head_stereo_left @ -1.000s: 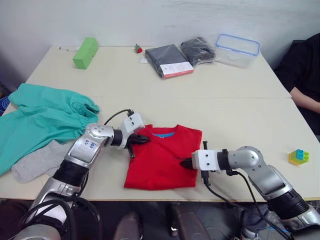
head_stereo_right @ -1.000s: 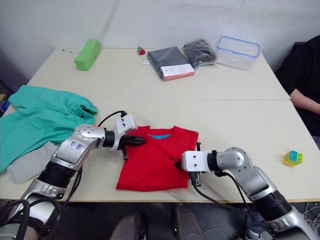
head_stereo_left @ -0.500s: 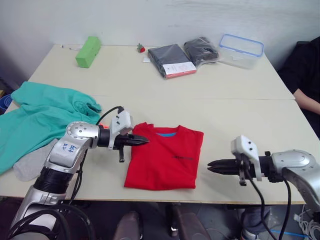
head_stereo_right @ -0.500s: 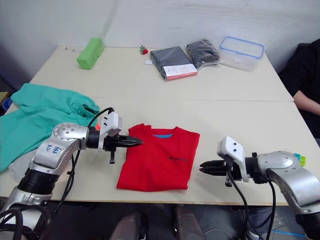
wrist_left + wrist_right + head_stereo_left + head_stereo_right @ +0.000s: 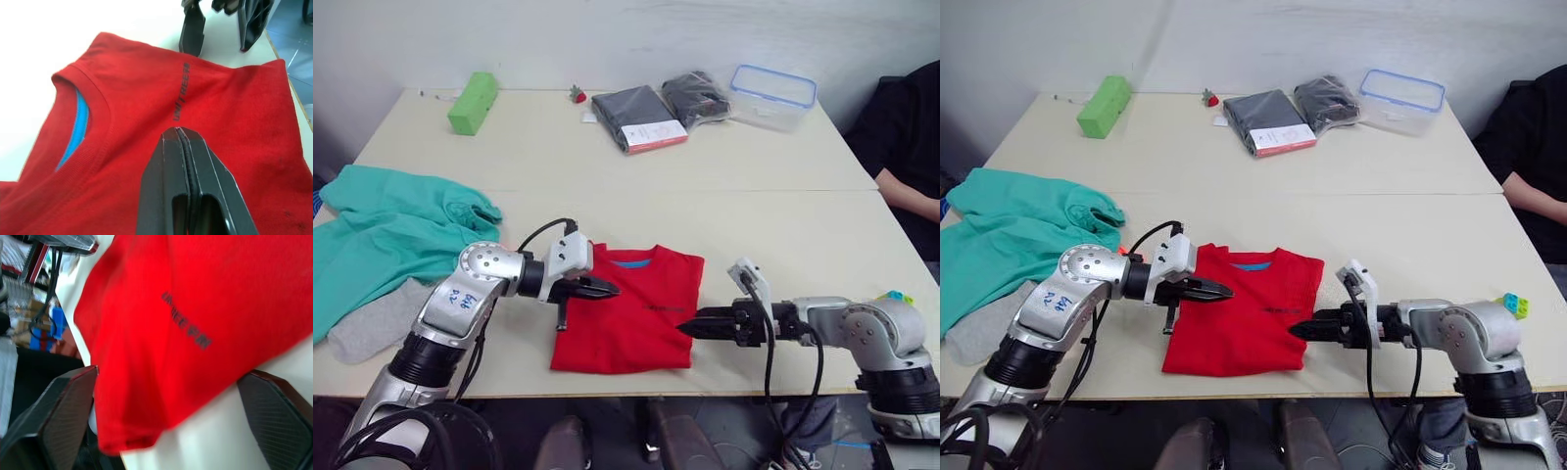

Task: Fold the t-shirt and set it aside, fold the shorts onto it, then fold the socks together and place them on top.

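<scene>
Left gripper (image 5: pixel 607 290): fingers pressed together with no cloth between them, tips over the left chest area of the t-shirt, pointing toward the robot's right.
Right gripper (image 5: pixel 688 329): fingers spread wide in the right wrist view, straddling the near right corner of the t-shirt; tips at the shirt's right edge, pointing toward the robot's left.
T-shirt (image 5: pixel 636 313): red, folded into a neat rectangle, flat on the table near the front edge, between the two grippers; blue inner neck label faces the far side; small dark lettering across the chest.
Shorts (image 5: pixel 386 235): teal-green, crumpled in a heap on the robot's left side of the table, well apart from the t-shirt.
Socks (image 5: pixel 374 323): light grey, lying at the near edge of the shorts, partly tucked under them, at the table's left front.
Table (image 5: pixel 783 225): pale, two tops butted together.
Lime-green block (image 5: pixel 473 102): far left of the table.
Dark packaged garments (image 5: pixel 638 118): far centre, one with a white and red label, a second dark bundle just beside it.
Clear container (image 5: pixel 773 96): blue-rimmed lid, far right.
Toy bricks (image 5: pixel 1514 306): small coloured stack at the right edge.
Person (image 5: pixel 908 147): dark sleeve and arm at the right side of the table.
</scene>
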Robot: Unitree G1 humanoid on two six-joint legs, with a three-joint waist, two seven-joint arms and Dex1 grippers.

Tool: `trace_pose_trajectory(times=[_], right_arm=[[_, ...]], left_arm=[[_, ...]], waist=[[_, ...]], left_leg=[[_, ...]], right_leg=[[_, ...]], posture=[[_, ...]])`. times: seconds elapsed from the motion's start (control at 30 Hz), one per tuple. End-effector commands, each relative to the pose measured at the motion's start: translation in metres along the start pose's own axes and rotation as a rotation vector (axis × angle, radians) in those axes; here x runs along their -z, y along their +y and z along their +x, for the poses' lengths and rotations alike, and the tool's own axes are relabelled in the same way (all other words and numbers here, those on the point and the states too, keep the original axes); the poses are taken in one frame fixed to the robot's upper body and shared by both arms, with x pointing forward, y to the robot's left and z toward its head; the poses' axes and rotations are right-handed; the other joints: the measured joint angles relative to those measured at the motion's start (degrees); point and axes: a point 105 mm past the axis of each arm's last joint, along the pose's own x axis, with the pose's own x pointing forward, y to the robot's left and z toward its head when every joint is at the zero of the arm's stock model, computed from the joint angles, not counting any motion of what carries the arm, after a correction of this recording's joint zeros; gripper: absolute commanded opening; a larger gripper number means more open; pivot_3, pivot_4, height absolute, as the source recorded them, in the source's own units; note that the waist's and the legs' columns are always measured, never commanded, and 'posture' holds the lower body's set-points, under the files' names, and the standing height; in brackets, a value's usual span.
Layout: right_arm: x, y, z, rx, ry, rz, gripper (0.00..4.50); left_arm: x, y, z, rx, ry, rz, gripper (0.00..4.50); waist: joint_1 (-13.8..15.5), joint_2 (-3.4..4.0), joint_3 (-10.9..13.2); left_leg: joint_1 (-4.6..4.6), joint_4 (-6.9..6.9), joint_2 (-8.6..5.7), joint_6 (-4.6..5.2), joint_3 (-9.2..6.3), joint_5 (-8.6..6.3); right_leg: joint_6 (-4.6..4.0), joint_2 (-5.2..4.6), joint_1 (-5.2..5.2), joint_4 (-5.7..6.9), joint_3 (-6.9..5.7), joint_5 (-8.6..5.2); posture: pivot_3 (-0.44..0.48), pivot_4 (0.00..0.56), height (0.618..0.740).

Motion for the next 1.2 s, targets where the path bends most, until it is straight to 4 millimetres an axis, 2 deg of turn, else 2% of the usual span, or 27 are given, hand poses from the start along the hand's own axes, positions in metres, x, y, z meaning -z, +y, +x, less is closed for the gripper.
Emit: trace_pose_trajectory(times=[0.03, 0.13, 0.27, 0.3, 0.4, 0.57, 0.73, 0.77, 0.9, 0.97, 1.03, 1.13, 1.2], right_arm=[[0.008, -0.013, 0.021, 0.057, 0.053, 0.053, 4.48], [0.006, -0.007, 0.036, 0.016, 0.062, 0.06, 4.48], [0.011, -0.014, 0.045, 0.04, 0.08, 0.068, 4.48], [0.011, -0.017, 0.046, 0.049, 0.081, 0.069, 4.29], [0.01, -0.019, 0.047, 0.054, 0.069, 0.08, 3.52], [0.006, -0.015, 0.042, 0.044, 0.057, 0.069, 1.65], [0.004, -0.019, 0.029, 0.094, 0.049, 0.016, 0.03], [0.002, -0.021, 0.024, 0.112, 0.04, 0.001, 0.01], [-0.013, -0.023, -0.004, 0.168, -0.02, -0.023, 0.01], [-0.02, -0.026, -0.028, 0.213, -0.051, -0.037, 0.01], [-0.025, -0.031, -0.06, 0.278, -0.074, -0.052, 0.01], [-0.028, -0.04, -0.118, 0.411, -0.074, -0.099, 0.01], [-0.03, -0.046, -0.154, 0.499, -0.06, -0.133, 0.01]], left_arm=[[-0.013, 0.003, -0.007, -0.025, -0.026, 0.055, 0.0], [-0.015, 0.004, -0.011, -0.039, -0.026, 0.061, 0.0], [-0.016, 0.003, -0.014, -0.048, -0.02, 0.066, 0.0], [-0.016, 0.002, -0.016, -0.049, -0.019, 0.066, 0.0], [-0.015, -0.001, -0.02, -0.052, -0.013, 0.063, 0.0], [-0.014, -0.004, -0.023, -0.055, -0.01, 0.058, 0.0], [-0.018, -0.007, -0.018, -0.043, -0.031, 0.057, 0.0], [-0.019, -0.007, -0.017, -0.038, -0.039, 0.057, 0.0], [-0.024, -0.011, -0.011, -0.014, -0.062, 0.061, 0.0], [-0.026, -0.013, -0.007, -0.003, -0.075, 0.066, 0.0], [-0.031, -0.015, -0.003, 0.006, -0.095, 0.073, 0.0], [-0.038, -0.019, 0.003, 0.022, -0.127, 0.088, 0.0], [-0.042, -0.02, 0.005, 0.029, -0.142, 0.093, 0.0]], waist=[[-0.56, -0.06, -0.04], [-0.78, -0.12, -0.08], [-0.96, -0.17, -0.13], [-1.06, -0.21, -0.16], [-1.16, -0.23, -0.18], [-0.98, -0.23, -0.18], [-0.7, -0.34, -0.25], [-0.45, -0.34, -0.25], [0.68, -0.29, -0.22], [1.7, -0.11, -0.13], [2.34, 0.25, -0.14], [3.47, 0.69, -0.14], [3.46, 0.78, -0.15]], left_leg=[[0.03, 0.0, 0.0, 0.02, 0.04, 0.02], [0.06, -0.01, 0.0, 0.09, 0.04, 0.15], [0.12, -0.14, 0.01, 0.09, 0.04, 0.22], [0.13, -0.16, 0.02, 0.09, 0.04, 0.22], [0.11, -0.21, 0.03, 0.08, 0.04, 0.22], [0.05, -0.25, 0.03, -0.01, 0.03, 0.18], [0.02, -0.31, 0.06, -0.19, 0.0, 0.06], [-0.01, -0.3, 0.04, -0.18, 0.0, 0.05], [-0.18, -0.26, -0.03, -0.02, 0.01, 0.05], [-0.32, -0.27, -0.08, 0.1, 0.04, 0.05], [-0.58, -0.3, -0.13, 0.25, 0.06, 0.04], [-1.42, -0.26, -0.39, 0.54, 0.11, 0.02], [-1.73, -0.15, -0.48, 0.66, 0.07, -0.04]], right_leg=[[-0.01, 0.0, 0.03, 0.0, 0.05, 0.04], [-0.04, 0.03, 0.03, -0.01, 0.05, 0.15], [-0.11, 0.05, 0.02, -0.01, 0.05, 0.19], [-0.12, 0.05, 0.01, -0.01, 0.04, 0.18], [-0.13, 0.05, -0.01, -0.03, 0.04, 0.17], [-0.14, 0.02, -0.08, -0.06, 0.02, 0.16], [-0.13, 0.01, -0.09, -0.15, -0.02, 0.14], [-0.1, -0.03, -0.07, -0.21, -0.02, 0.15], [0.08, -0.17, -0.06, -0.53, -0.05, 0.26], [0.15, -0.32, -0.09, -0.74, -0.13, 0.3], [0.21, -0.56, -0.18, -0.97, -0.31, 0.33], [0.43, -0.86, -0.97, -0.95, -0.37, 0.34], [0.61, -0.91, -1.17, -0.97, -0.4, 0.27]], posture=[[0.0, 0.15, 0.74], [0.0, 0.15, 0.74], [0.0, 0.15, 0.74], [0.0, 0.15, 0.74], [0.0, 0.15, 0.74], [0.0, 0.15, 0.74], [0.0, 0.15, 0.74], [0.0, 0.15, 0.74], [0.0, 0.15, 0.74], [0.0, 0.15, 0.74], [0.0, 0.15, 0.74], [0.0, 0.15, 0.74], [0.0, 0.15, 0.74]])
